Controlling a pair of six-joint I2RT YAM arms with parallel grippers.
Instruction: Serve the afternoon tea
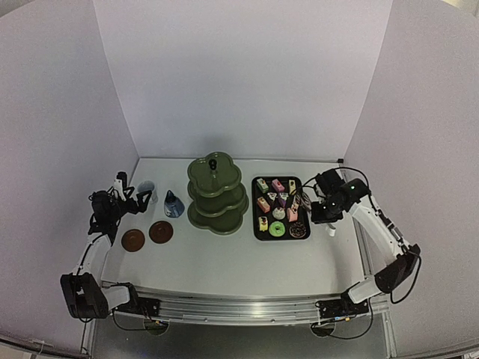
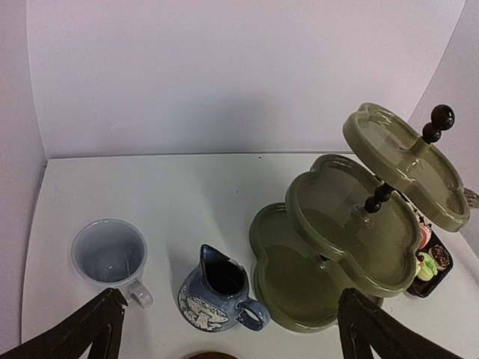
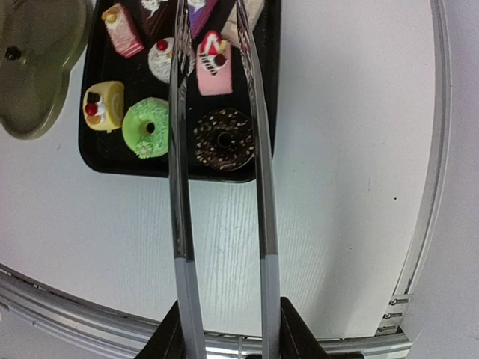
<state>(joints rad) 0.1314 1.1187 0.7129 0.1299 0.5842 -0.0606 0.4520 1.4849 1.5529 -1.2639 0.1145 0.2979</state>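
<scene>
Small cakes and donuts lie in the black tray (image 1: pixel 257 226), among them a pink slice (image 3: pixel 213 63), a green donut (image 3: pixel 146 127) and a chocolate donut (image 3: pixel 223 140). My right gripper (image 3: pixel 230 315) holds the metal tongs (image 3: pixel 179 187). The tongs' arms reach over the tray on either side of the pink slice, and their tips run off the top of the view. The olive three-tier stand (image 1: pixel 213 196) is bare. My left gripper (image 2: pixel 230 321) hangs open above the blue jug (image 2: pixel 217 292) and the pale cup (image 2: pixel 110 253). Two brown coasters (image 1: pixel 133 239) (image 1: pixel 161 232) lie nearby.
White walls close in the table on the left, back and right. A metal rail (image 3: pixel 430 187) runs along the table's right and near edges. The stand (image 2: pixel 337 247) rises close to the right of the jug.
</scene>
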